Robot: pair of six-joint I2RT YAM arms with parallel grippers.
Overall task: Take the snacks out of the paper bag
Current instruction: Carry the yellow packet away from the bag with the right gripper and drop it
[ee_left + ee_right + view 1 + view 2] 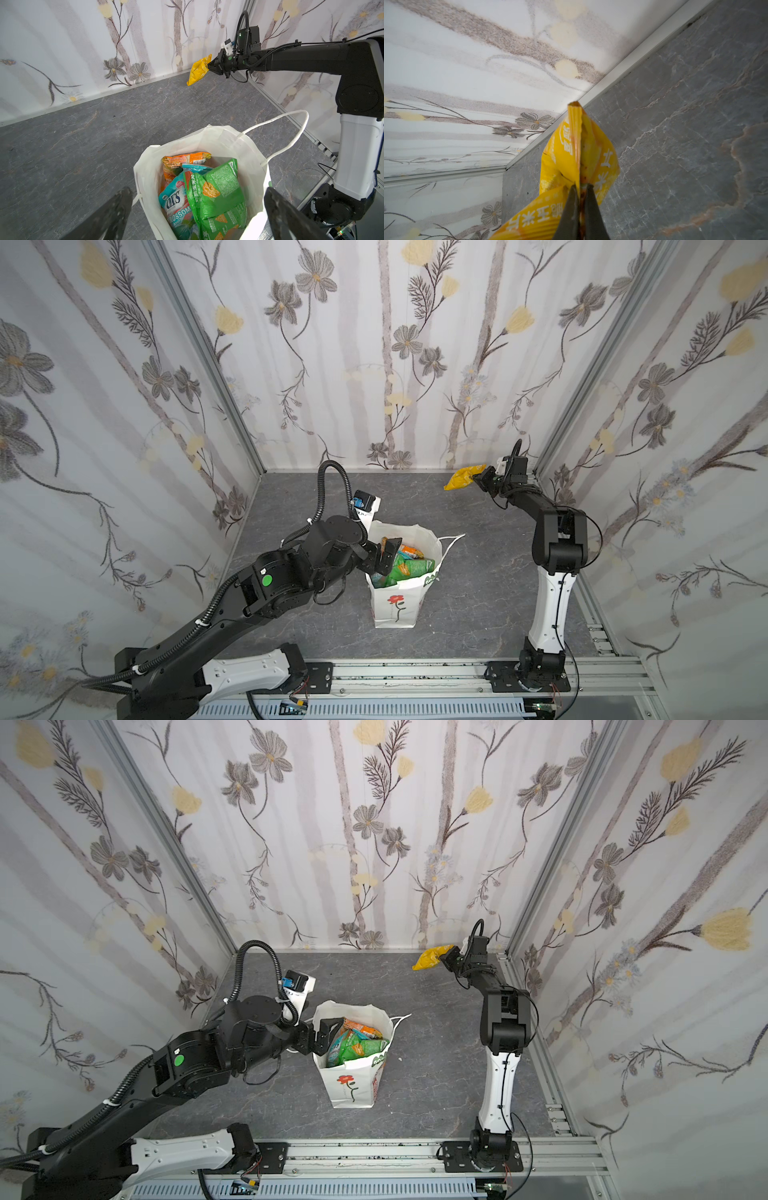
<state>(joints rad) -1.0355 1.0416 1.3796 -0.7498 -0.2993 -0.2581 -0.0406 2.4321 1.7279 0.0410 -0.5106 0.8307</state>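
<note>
The yellow packet (463, 477) is pinched tight by the R gripper (478, 479), up in the air near the back wall (374, 364), well apart from the paper bag (405, 614). The bag is stood upright mid-table (478, 593). Green (218, 187), teal (176, 199) & orange (182, 160) packets are seen inside it. The L gripper (384, 558) is held wide open at the bag's open top, w/ nothing grasped.

Three walls of floral wallpaper (374, 344): white-grey vertical stripes, grey and pale-yellow flowers, dark stems. Aluminium corner posts (208, 356) at both back corners, one near the right gripper (476, 481). Back wall close ahead of it. Dark grey marble-look tabletop (478, 593) below it, with pale and rusty veins. Slotted aluminium rail (415, 672) along the near edge. Light soft, even.
</note>
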